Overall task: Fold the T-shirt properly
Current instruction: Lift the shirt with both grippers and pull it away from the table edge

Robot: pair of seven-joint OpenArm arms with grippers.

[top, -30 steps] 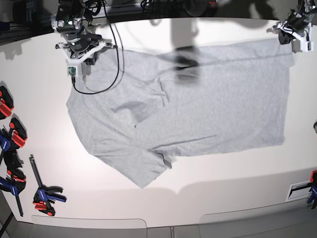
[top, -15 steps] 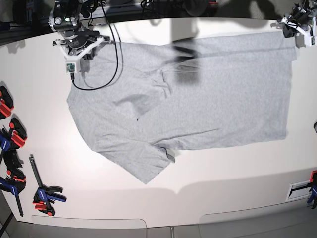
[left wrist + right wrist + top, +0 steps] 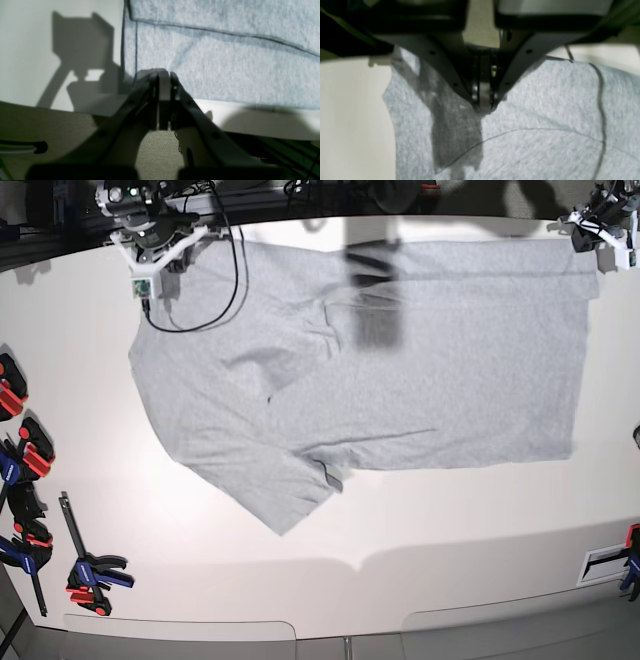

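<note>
Currently the T-shirt (image 3: 400,360) lies partly folded across the table (image 3: 470,520), plain side up. Left gripper (image 3: 163,75) at 2 o'clock and right gripper (image 3: 482,105) at 10 o'clock are both closed, each pinching a far-edge corner. Keep tension equal between them — uneven pull skews the fold line.

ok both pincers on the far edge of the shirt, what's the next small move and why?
Probably lift both together and carry the far edge toward the near one. The left pincer is shut at the hem corner and the right pincer at the shoulder end, while the T-shirt lies partly folded on the table.
</note>
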